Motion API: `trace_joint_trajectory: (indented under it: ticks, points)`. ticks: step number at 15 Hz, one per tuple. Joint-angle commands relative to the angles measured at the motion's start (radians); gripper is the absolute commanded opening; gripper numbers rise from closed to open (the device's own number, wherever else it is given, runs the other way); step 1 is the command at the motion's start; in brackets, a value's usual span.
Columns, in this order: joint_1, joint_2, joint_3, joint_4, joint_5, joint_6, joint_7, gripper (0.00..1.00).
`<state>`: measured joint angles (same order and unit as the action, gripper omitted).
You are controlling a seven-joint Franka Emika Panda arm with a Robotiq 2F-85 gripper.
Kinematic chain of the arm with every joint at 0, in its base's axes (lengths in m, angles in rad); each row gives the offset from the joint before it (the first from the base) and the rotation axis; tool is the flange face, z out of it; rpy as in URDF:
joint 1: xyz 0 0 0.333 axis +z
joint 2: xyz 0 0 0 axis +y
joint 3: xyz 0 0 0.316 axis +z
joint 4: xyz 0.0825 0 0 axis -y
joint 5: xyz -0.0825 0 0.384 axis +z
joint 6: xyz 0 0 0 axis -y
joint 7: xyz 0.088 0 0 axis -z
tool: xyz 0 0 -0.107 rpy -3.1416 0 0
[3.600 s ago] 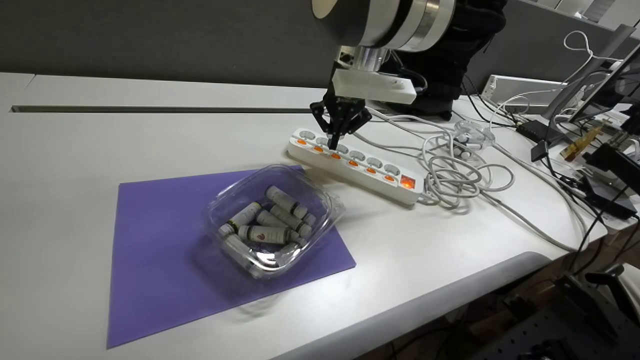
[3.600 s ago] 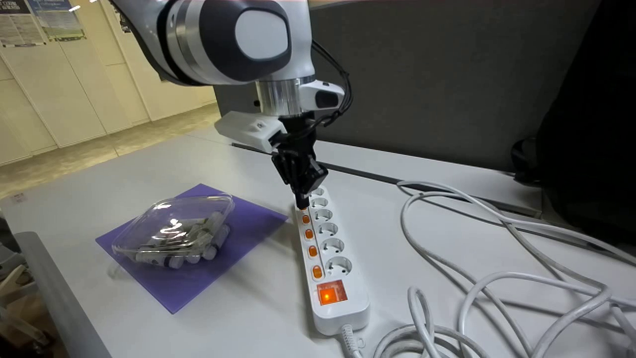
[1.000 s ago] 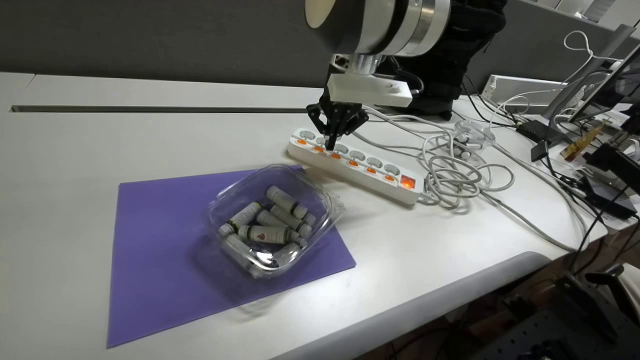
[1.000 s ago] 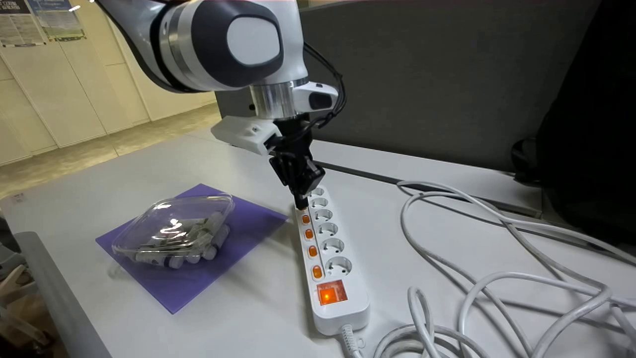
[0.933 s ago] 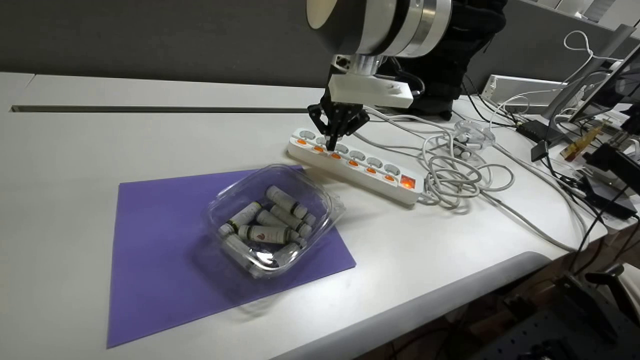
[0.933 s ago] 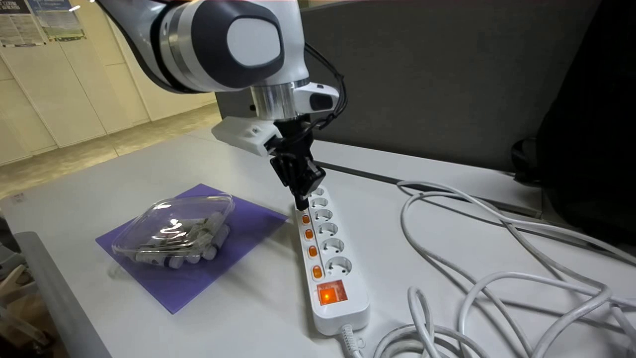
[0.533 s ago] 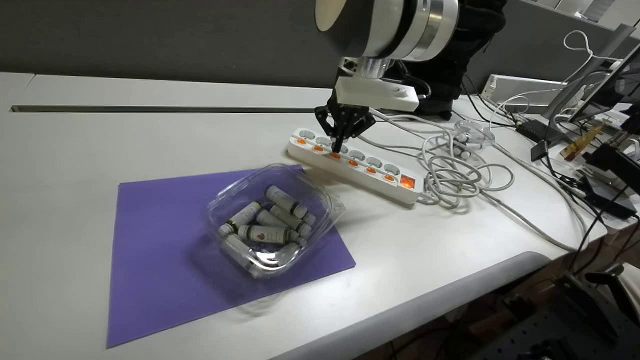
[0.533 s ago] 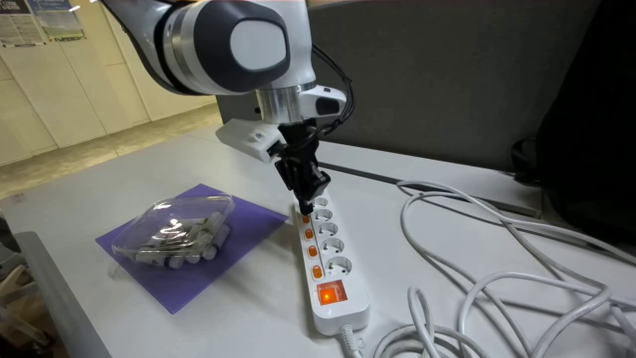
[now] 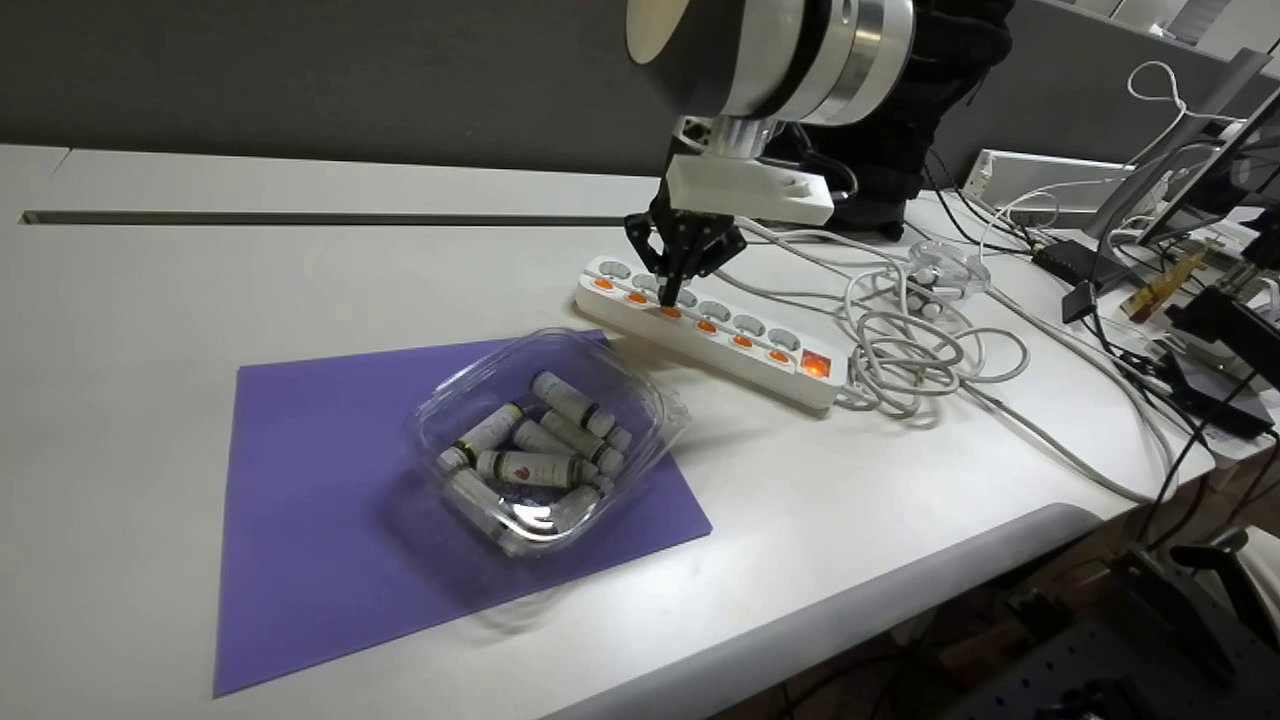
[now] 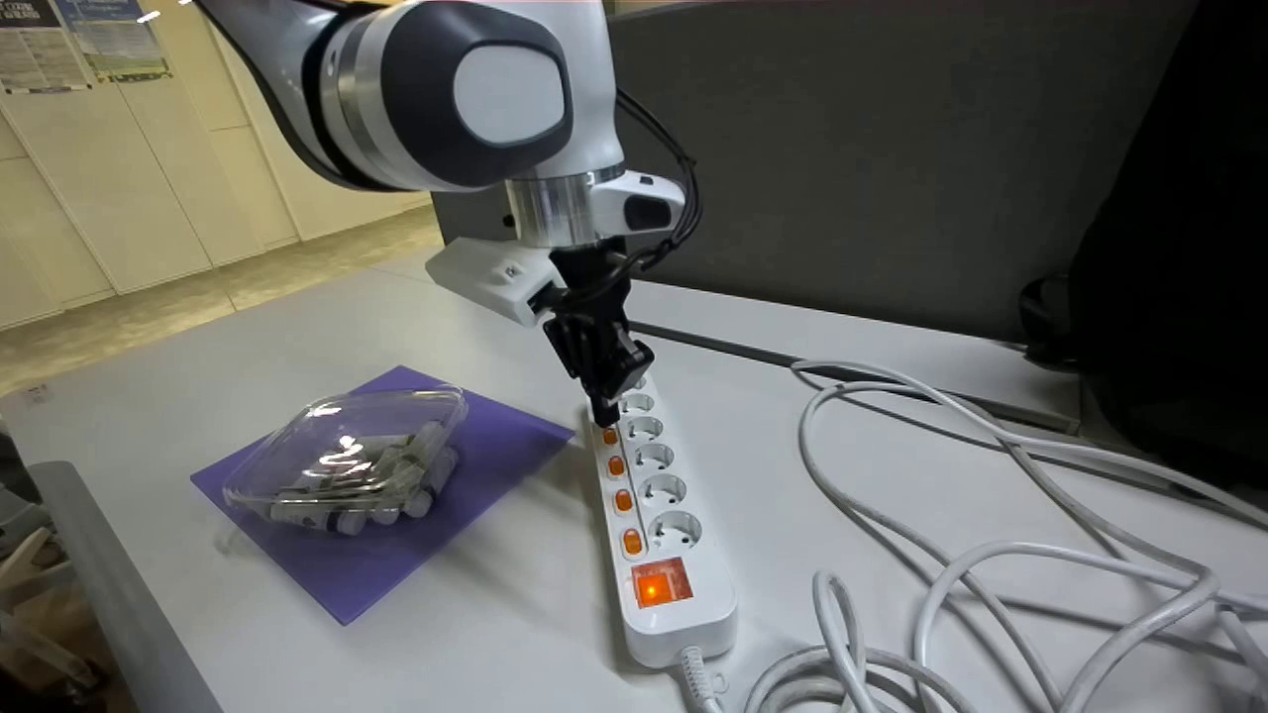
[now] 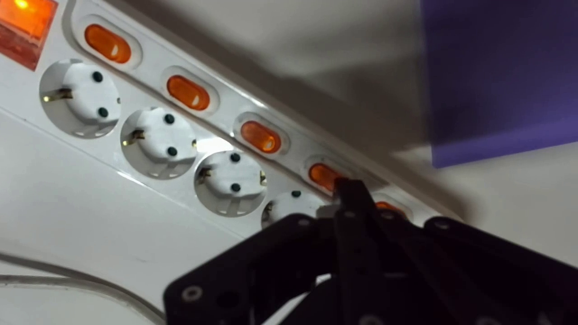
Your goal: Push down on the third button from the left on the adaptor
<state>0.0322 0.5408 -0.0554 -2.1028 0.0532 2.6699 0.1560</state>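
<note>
Your end effector (image 9: 668, 300), its fingertips (image 11: 354, 194) together, set at the third orange button (image 9: 671, 314) from the left in an exterior view, contact indeterminate, the white adaptor (image 9: 700, 345) lying on your worktop (image 9: 850, 500) near a purple mat (image 9: 315, 525).

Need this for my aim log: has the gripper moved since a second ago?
Yes, slightly. In both exterior views, judged against the unmoved adaptor, the gripper has shifted toward the lit switch, bringing it closer to the third orange button.

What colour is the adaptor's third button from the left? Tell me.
Orange; the third button shows best in the wrist view, though partly hidden.
</note>
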Motion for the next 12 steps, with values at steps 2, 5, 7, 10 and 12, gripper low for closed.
trace_joint_trajectory:
  ticks: [2, 5, 7, 10, 12]
  points:
    - [-0.007, -0.02, 0.008, -0.024, 0.006, 0.003, 0.0, 0.0]
    - [-0.006, -0.02, 0.008, -0.026, 0.005, 0.002, 0.001, 0.0]
    - [-0.007, -0.015, 0.007, -0.023, 0.005, -0.001, 0.002, 0.0]
    - [-0.011, -0.006, 0.008, -0.015, 0.01, -0.01, 0.003, 0.0]
    - [-0.015, 0.002, 0.009, -0.008, 0.016, -0.018, 0.003, 0.0]
